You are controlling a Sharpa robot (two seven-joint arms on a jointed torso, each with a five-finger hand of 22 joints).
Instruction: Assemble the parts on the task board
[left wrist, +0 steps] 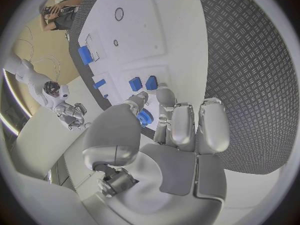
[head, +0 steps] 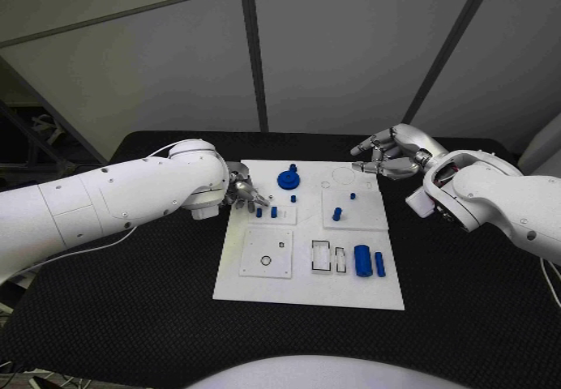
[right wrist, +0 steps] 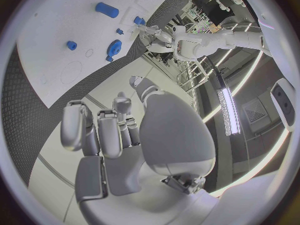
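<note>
The white task board [head: 310, 279] lies mid-table. My left hand [head: 246, 194] hovers over its far left part, fingertips just short of two upright blue pegs [head: 267, 213] [left wrist: 144, 83]. A ridged blue piece [left wrist: 145, 117] shows in the gap between the left hand's [left wrist: 169, 130] thumb and fingers; I cannot tell whether it is pinched. A blue gear-like part [head: 289, 177] [right wrist: 114, 47] stands close by. My right hand [head: 391, 156] [right wrist: 119, 135] hangs beyond the board's far right corner, fingers loosely bent, holding nothing.
Another blue peg [head: 336, 214] and two tiny blue studs [head: 352, 195] stand on the board's far half. A thick blue cylinder [head: 364, 261] [left wrist: 84, 55] and a thin one [head: 380, 263] lie at its near right, beside rectangular slots [head: 320, 255]. A square plate with a round hole [head: 267, 253] sits near left.
</note>
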